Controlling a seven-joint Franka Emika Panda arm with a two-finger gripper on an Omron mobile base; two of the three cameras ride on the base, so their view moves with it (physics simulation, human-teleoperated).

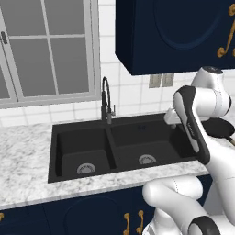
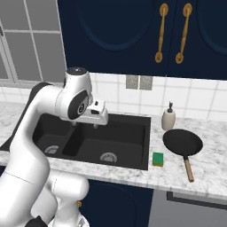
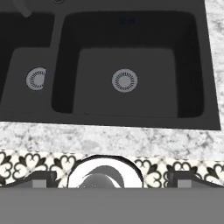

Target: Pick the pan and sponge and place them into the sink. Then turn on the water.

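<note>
The black pan (image 2: 182, 141) lies on the counter right of the sink, its light-brown handle (image 2: 189, 169) pointing toward the front edge. The green-topped sponge (image 2: 158, 158) sits between the pan and the sink's right rim. The black double-basin sink (image 2: 132, 153) has a silver drain in each basin (image 3: 124, 80). My gripper (image 2: 94, 124) hangs over the sink near the centre divider, well left of the pan and sponge. It is open, with nothing between its fingertips (image 3: 43, 178). The dark gooseneck faucet (image 1: 106, 98) stands behind the divider; no water runs.
A beige soap dispenser (image 2: 168, 118) stands against the tiled wall just behind the pan. Dark blue wall cabinets (image 2: 133, 35) hang above the counter. A window (image 1: 46, 50) sits above the left side. Marble counter (image 1: 23, 156) extends left of the sink.
</note>
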